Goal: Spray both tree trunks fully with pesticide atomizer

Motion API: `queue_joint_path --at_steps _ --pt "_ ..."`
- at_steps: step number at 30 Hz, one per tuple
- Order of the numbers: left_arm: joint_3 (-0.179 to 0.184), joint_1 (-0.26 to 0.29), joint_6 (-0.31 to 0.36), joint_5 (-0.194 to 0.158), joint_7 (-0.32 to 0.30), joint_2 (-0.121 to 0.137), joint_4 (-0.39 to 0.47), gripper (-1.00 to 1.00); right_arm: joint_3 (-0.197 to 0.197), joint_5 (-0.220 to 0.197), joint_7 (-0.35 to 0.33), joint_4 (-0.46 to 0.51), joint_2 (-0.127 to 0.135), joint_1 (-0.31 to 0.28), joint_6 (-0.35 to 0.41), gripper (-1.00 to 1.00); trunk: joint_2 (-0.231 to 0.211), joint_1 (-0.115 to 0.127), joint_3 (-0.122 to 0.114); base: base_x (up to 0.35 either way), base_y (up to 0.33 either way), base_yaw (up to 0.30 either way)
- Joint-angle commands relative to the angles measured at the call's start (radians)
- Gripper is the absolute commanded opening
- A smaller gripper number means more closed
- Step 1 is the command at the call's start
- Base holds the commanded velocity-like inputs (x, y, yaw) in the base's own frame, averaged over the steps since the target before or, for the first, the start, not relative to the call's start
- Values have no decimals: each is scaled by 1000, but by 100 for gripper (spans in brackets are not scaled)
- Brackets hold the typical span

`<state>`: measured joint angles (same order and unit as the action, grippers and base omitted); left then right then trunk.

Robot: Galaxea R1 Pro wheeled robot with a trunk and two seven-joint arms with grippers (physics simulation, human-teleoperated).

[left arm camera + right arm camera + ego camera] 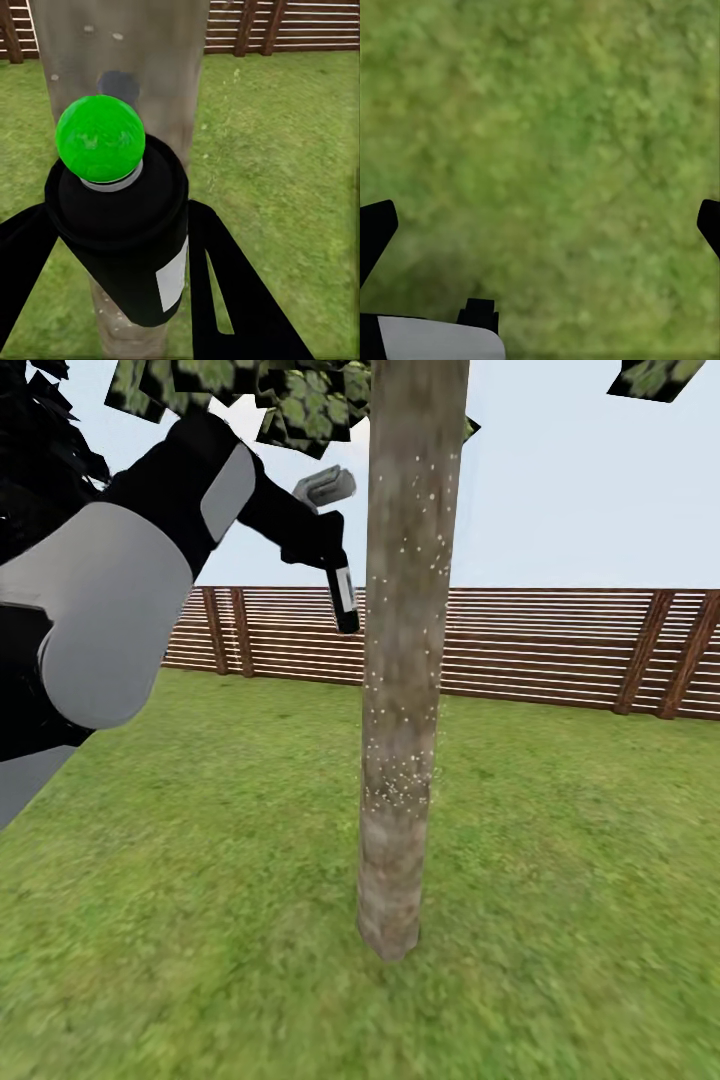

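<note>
My left gripper (333,556) is raised at the left side of a tree trunk (405,660) and is shut on the pesticide atomizer (344,598), a small black bottle with a white label. In the left wrist view the atomizer (120,232) sits between the black fingers (232,292), and its round top (100,139) shows bright green and faces the trunk (127,45). White specks dot the grey-brown bark, thickest low down (400,785). My right gripper (542,229) hangs open over bare grass (547,135).
A brown slat fence (560,650) runs across the back of the lawn (200,880). Leaves (300,400) hang overhead at the top left. My left upper arm (110,610) takes up the left side of the head view.
</note>
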<state>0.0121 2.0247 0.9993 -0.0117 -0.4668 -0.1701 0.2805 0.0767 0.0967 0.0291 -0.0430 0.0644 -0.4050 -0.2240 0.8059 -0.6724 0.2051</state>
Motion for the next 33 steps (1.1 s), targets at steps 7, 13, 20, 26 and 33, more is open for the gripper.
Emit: queue_joint_path --at_steps 7,13,20,26,33 --pt "-4 0 -3 8 3 2 -35 -100 0 0 0 0 0 0 0 100 0 0 0 0 0 0" --pt "-2 0 -4 12 3 -4 -56 -100 0 0 0 0 0 0 0 100 0 0 0 0 0 0" --pt "-5 0 -14 12 3 -4 -199 -100 0 0 0 0 0 0 0 100 0 0 0 0 0 0" --pt "-7 -4 -79 11 4 -4 -223 -100 0 0 0 0 0 0 0 100 0 0 0 0 0 0" --pt "-7 -4 -112 10 2 -4 -249 -100 0 0 0 0 0 0 0 100 0 0 0 -96 0 0"
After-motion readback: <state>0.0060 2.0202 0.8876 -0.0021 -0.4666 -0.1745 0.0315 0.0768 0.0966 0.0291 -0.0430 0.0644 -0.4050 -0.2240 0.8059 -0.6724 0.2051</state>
